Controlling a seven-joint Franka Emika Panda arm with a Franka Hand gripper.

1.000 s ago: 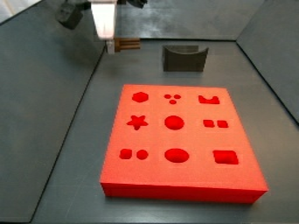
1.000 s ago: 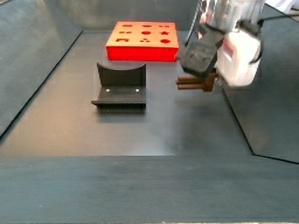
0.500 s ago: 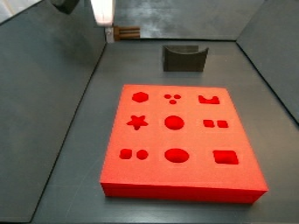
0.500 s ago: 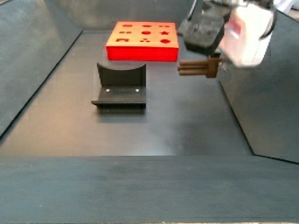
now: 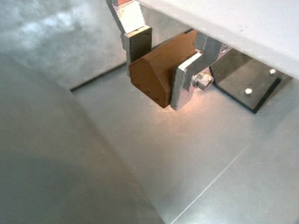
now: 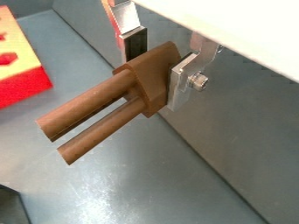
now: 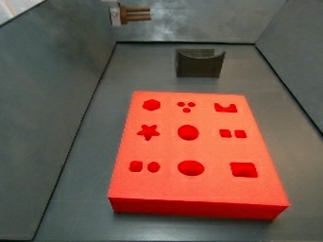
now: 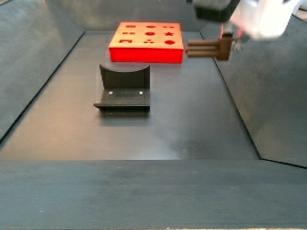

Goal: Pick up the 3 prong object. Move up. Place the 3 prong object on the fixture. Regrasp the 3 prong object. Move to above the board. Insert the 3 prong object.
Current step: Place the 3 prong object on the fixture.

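The 3 prong object (image 6: pixel 100 122) is a brown wooden piece, and its long prongs stick out sideways from my gripper (image 6: pixel 158 70). The gripper is shut on its blocky head (image 5: pixel 158 74), with a silver finger (image 5: pixel 187 83) pressed on each side. In both side views the gripper (image 8: pixel 229 40) hangs high above the floor with the piece (image 8: pixel 207 49) in it, at the very top of the picture (image 7: pixel 123 13). The dark fixture (image 8: pixel 122 87) stands on the floor below and to one side. The red board (image 7: pixel 209 118) lies flat, apart from the gripper.
Grey walls (image 7: pixel 63 66) rise around the dark floor. The board's corner (image 6: pixel 17 57) shows in a wrist view. The fixture (image 7: pixel 198 62) sits beyond the board's far edge, near the back wall.
The gripper has risen steadily with the piece held in it, climbing to the top of both side views. The fixture and board have not moved.
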